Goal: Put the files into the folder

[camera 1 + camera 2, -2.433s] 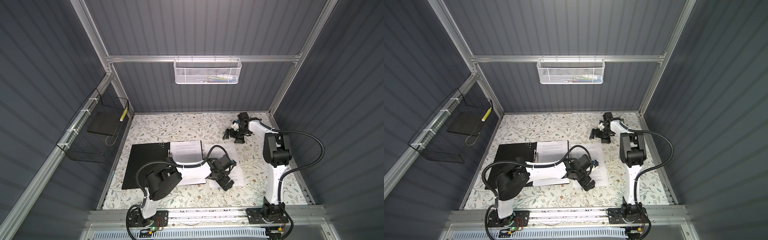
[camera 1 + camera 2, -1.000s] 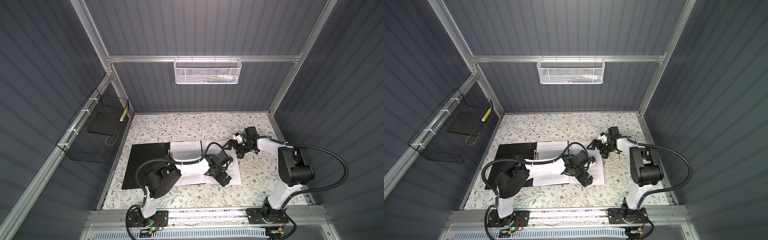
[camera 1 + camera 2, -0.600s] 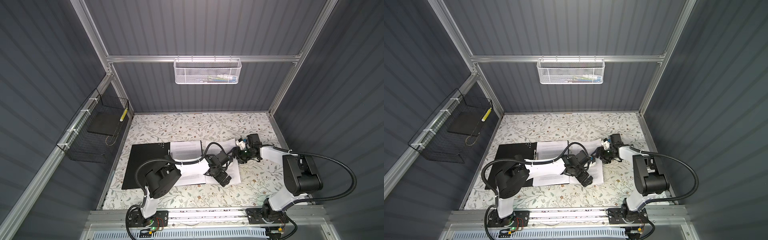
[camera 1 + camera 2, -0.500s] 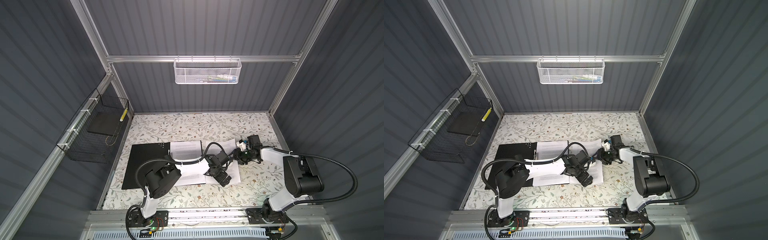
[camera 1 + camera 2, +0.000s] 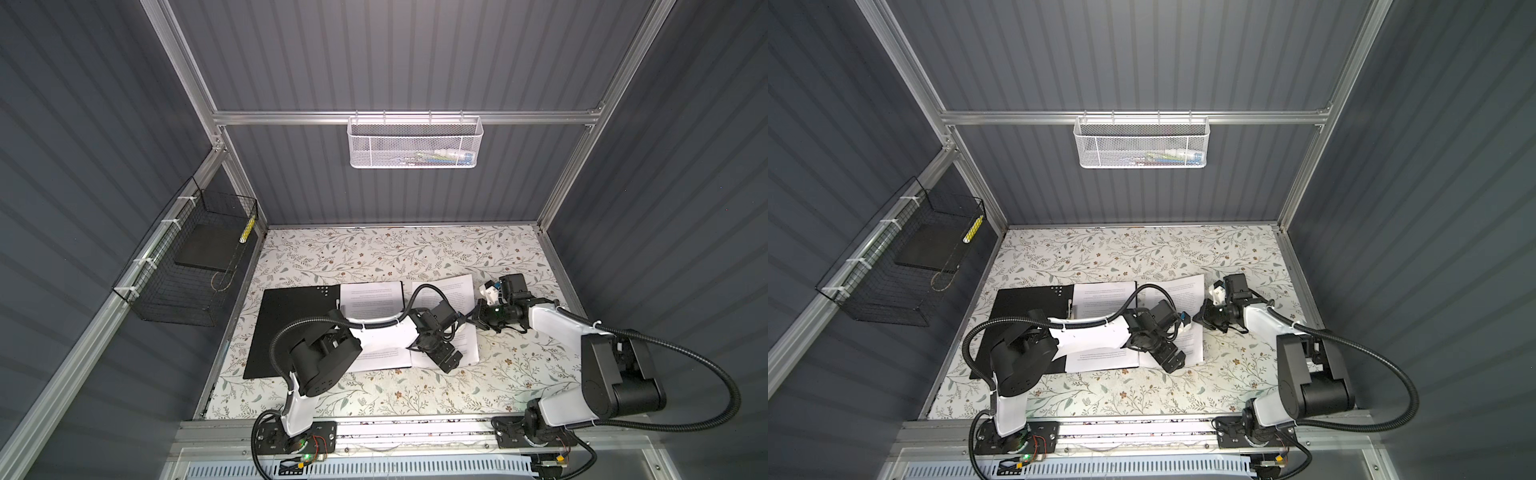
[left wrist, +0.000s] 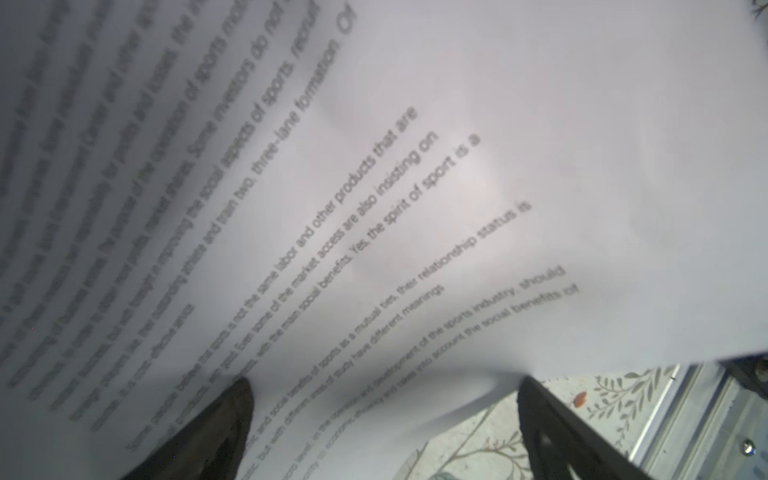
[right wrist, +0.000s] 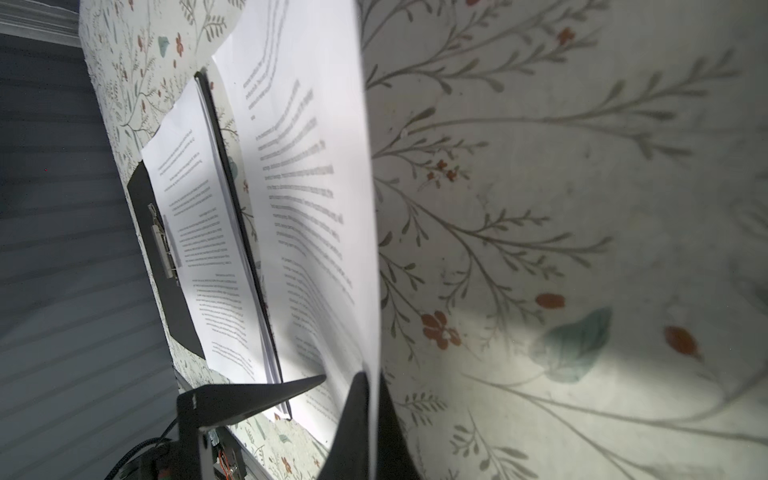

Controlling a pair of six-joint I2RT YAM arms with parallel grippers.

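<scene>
The black folder (image 5: 291,328) (image 5: 1025,303) lies open on the left of the table, with a stack of files (image 5: 372,299) (image 7: 199,232) on its right half beside the metal clip (image 7: 164,245). A loose printed sheet (image 5: 451,291) (image 5: 1183,291) (image 6: 415,187) lies just right of the folder. My right gripper (image 5: 473,320) (image 5: 1200,318) (image 7: 370,382) is shut on this sheet's right edge, which curls up off the table. My left gripper (image 5: 446,359) (image 5: 1171,359) (image 6: 382,399) stands open low over the sheet's near part. One of its fingers (image 6: 224,428) is over the paper and the other is past the edge.
A black wire basket (image 5: 183,270) holding a dark slab hangs on the left wall. A white mesh basket (image 5: 415,143) hangs on the back wall. The floral table cover (image 5: 374,249) runs to the metal frame rails at the front and right.
My right gripper came in from the back right to the loose sheet's right edge and shut on it, lifting that edge. The left arm stayed over the sheet, open.
</scene>
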